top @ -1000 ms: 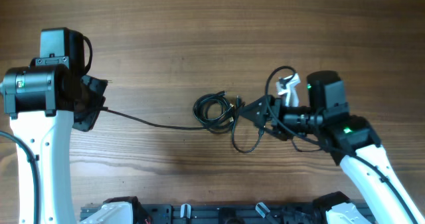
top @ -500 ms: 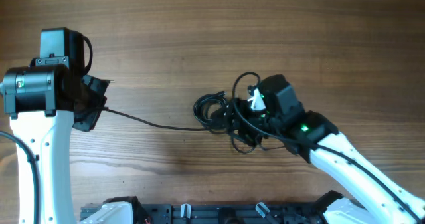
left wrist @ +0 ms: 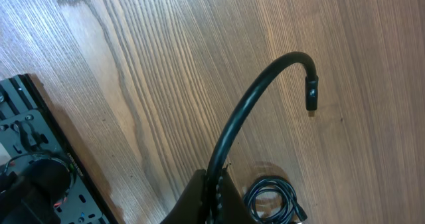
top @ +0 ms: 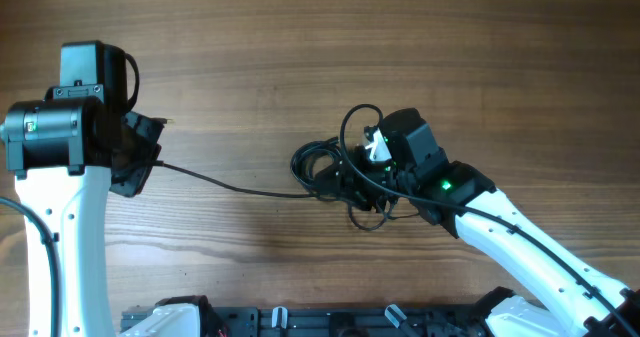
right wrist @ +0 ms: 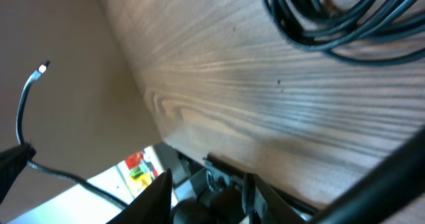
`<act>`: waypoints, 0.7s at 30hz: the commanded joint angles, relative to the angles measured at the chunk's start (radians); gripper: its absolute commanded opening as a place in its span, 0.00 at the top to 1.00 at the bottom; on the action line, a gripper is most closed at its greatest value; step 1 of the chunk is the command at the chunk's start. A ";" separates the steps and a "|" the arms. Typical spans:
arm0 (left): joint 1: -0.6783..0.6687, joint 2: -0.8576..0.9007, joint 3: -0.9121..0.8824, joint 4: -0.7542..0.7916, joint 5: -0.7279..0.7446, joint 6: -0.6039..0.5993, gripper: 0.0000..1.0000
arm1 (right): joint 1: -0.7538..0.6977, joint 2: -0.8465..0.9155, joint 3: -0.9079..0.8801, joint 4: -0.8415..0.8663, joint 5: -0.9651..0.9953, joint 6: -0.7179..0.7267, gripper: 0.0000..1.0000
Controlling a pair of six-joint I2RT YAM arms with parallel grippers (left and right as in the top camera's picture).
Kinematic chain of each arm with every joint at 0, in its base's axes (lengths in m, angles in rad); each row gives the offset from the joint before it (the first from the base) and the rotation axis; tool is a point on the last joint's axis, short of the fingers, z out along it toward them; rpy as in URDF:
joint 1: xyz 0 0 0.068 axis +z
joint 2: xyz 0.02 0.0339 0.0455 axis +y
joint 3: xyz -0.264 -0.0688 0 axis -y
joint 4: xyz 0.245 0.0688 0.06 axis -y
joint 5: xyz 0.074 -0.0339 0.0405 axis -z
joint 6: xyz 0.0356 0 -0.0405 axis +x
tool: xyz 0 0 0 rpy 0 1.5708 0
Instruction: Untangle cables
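Our left gripper (left wrist: 212, 187) is clamped on the black cable (top: 230, 184) near its end. We judge this anchors it while the other arm works the knot. The plug tip (left wrist: 311, 94) arcs free above the fingers. Our right gripper (top: 352, 180) sits at frame centre, over the tangled coil (top: 320, 167); its jaws stand part open. The cable runs rightward from the left gripper into that coil.
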 commanded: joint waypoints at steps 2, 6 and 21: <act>0.007 0.005 -0.007 0.010 0.000 0.020 0.96 | 0.003 0.005 0.012 0.002 -0.108 -0.015 0.61; 0.007 0.005 -0.007 0.013 0.000 0.020 0.96 | 0.003 0.002 0.012 -0.005 -0.137 -0.040 0.67; 0.007 0.005 -0.007 -0.002 0.002 0.028 0.62 | 0.003 -0.140 0.013 -0.037 -0.056 -0.092 0.96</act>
